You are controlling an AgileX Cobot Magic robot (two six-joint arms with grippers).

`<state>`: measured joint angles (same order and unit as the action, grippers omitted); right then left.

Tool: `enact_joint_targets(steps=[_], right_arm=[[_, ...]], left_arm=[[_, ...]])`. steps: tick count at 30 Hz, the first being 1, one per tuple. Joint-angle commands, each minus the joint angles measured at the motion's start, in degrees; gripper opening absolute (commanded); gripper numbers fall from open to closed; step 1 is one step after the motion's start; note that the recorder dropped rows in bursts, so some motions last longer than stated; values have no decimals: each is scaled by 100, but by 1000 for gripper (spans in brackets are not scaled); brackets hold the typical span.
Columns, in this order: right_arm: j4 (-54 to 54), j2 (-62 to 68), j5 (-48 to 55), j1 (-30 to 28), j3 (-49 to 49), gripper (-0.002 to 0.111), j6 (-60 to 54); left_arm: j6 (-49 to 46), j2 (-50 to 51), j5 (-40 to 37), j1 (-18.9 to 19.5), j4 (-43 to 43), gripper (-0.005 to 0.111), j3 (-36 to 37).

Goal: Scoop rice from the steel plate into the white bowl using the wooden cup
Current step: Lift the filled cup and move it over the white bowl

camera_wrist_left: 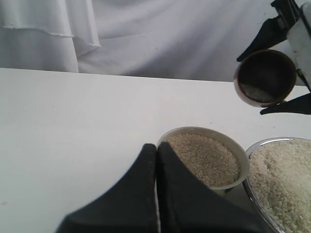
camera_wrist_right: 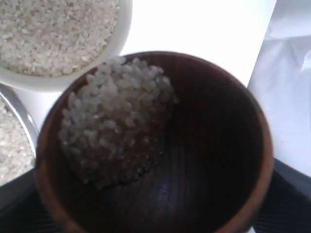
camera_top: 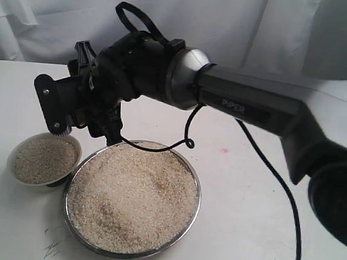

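The wooden cup (camera_wrist_right: 214,145) is tipped on its side in my right gripper (camera_top: 65,120), which is shut on it just above the white bowl (camera_top: 13,152). A clump of rice (camera_wrist_right: 116,121) lies against the cup's lower inner wall. In the left wrist view the cup (camera_wrist_left: 266,77) hangs with its mouth showing, above and beyond the bowl (camera_wrist_left: 243,167), which is filled with rice (camera_wrist_left: 204,155). The steel plate (camera_top: 196,187) next to the bowl holds a wide heap of rice (camera_top: 131,196). My left gripper (camera_wrist_left: 156,148) is shut and empty, high over the table, with the bowl ahead and below.
The right arm (camera_top: 254,107) stretches across from the right, above the plate's far side, with a black cable (camera_top: 278,182) trailing over the white table. White cloth (camera_wrist_left: 146,34) hangs behind the table. The plate's rim (camera_wrist_left: 252,150) almost touches the bowl.
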<state>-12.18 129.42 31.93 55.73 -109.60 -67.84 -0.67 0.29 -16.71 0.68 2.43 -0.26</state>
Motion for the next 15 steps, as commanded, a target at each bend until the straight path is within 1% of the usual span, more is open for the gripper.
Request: enact_joint_targets(steps=[1,10,15], right_arm=[[-251,313,-97,83,-236,0,-30],[-769,623,-525,284,-401,0,69],[-1465,650,-782,330,-401,0,84]], left_arm=[[18,-29,36,-9,4,0,26],[18,-29,36,-9,4,0,26],[18,-29,36,-9,4,0,26]])
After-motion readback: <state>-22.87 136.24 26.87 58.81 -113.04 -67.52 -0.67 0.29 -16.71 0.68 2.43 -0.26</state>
